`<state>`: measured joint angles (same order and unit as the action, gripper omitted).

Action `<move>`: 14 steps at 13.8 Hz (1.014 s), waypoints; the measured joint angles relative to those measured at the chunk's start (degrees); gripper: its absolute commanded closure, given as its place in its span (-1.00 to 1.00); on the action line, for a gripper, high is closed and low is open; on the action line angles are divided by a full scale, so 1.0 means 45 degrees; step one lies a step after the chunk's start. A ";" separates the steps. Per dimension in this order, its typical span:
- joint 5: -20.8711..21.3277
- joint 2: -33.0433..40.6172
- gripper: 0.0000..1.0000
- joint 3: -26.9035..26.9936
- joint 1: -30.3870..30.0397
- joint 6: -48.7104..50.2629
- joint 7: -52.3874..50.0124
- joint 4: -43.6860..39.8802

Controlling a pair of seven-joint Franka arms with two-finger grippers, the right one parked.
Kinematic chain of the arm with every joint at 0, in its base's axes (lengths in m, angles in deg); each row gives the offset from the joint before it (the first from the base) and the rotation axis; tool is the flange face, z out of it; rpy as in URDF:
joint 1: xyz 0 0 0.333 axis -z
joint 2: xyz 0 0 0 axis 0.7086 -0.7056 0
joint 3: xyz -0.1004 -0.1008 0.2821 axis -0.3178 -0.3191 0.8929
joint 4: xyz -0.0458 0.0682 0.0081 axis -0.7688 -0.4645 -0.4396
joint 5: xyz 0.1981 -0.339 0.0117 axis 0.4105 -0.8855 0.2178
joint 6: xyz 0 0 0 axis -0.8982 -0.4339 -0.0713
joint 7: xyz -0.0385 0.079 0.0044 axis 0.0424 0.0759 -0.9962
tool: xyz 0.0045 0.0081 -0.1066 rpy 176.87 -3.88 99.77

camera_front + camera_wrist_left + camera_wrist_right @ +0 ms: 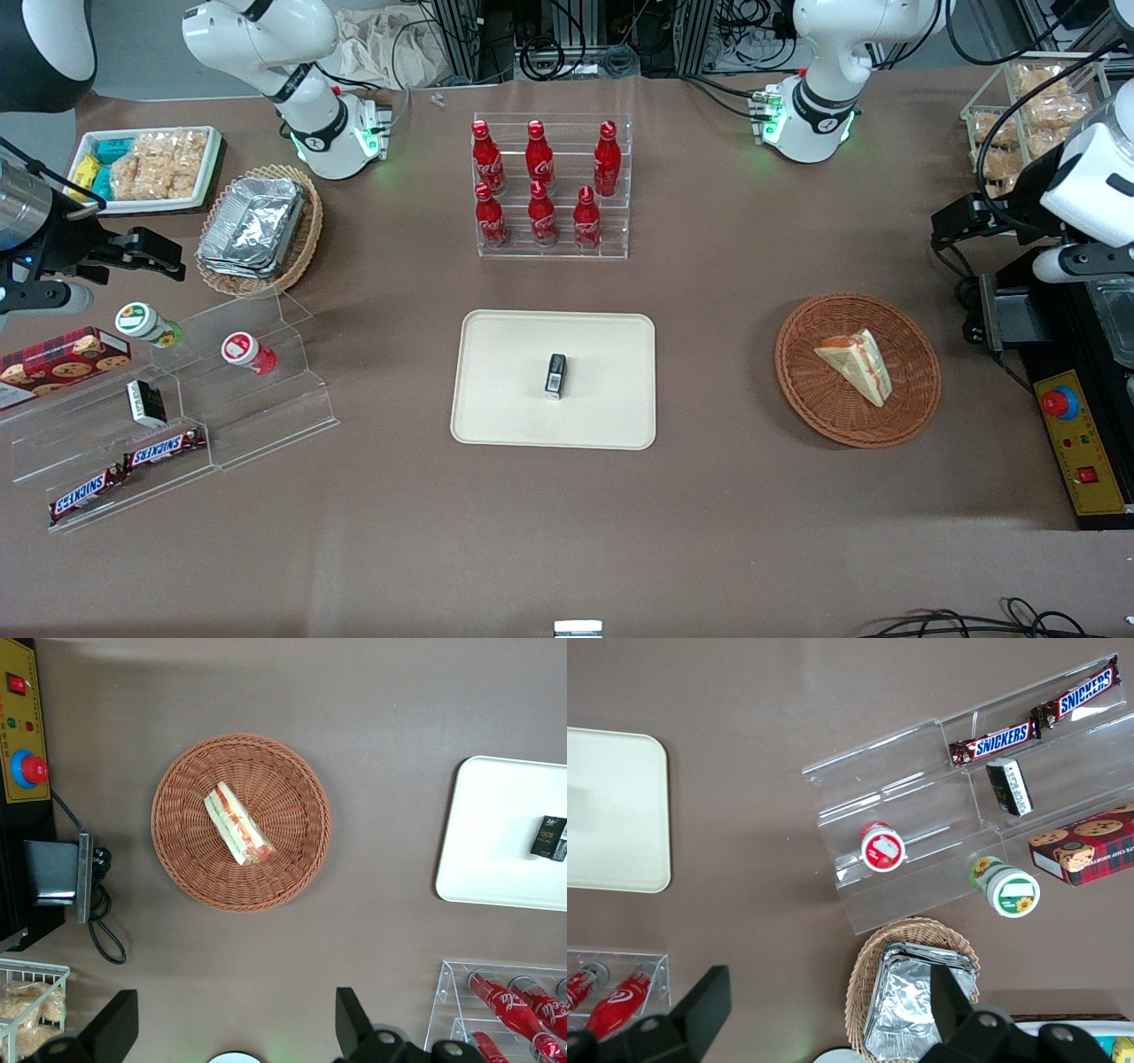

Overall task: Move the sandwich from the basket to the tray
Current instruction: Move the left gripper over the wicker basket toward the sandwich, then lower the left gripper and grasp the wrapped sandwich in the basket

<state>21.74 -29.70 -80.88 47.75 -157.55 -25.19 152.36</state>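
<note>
The sandwich (855, 363), a pale bread wedge with red and green filling, lies in the round reddish-brown wicker basket (797, 372). The wrist view shows the same sandwich (239, 826) in the basket (177, 850). The cream tray (514, 354) lies mid-table, toward the parked arm from the basket, with a small black packet (555, 375) on it; both the tray (496, 833) and the packet (549, 836) show in the wrist view. My left gripper (941, 229) hangs open and empty, raised above the table beside the basket toward the working arm's end; its fingers (117, 1028) stand wide apart.
A clear rack of red cola bottles (549, 186) stands farther from the front camera than the tray. A black and yellow control box with a red button (1063, 403) and cables lie beside the basket at the working arm's end. A wire crate of snacks (1036, 115) stands farther back.
</note>
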 measured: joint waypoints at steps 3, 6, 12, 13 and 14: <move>0.0037 -0.0081 -1.00 0.0021 0.0027 0.0004 -0.0009 -0.0014; 0.0091 -0.0558 -1.00 0.0134 0.0014 0.0155 -0.0320 0.0111; 0.0092 -0.1569 -1.00 0.0521 -0.0170 -0.3356 -0.1238 0.3794; 0.0092 -0.1681 -1.00 0.0612 -0.0177 -0.4275 -0.1565 0.4510; 0.0092 -0.1821 -1.00 0.0657 -0.0180 -0.5227 -0.1981 0.5174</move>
<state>22.15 -37.90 -77.92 46.94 -181.07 -34.10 175.64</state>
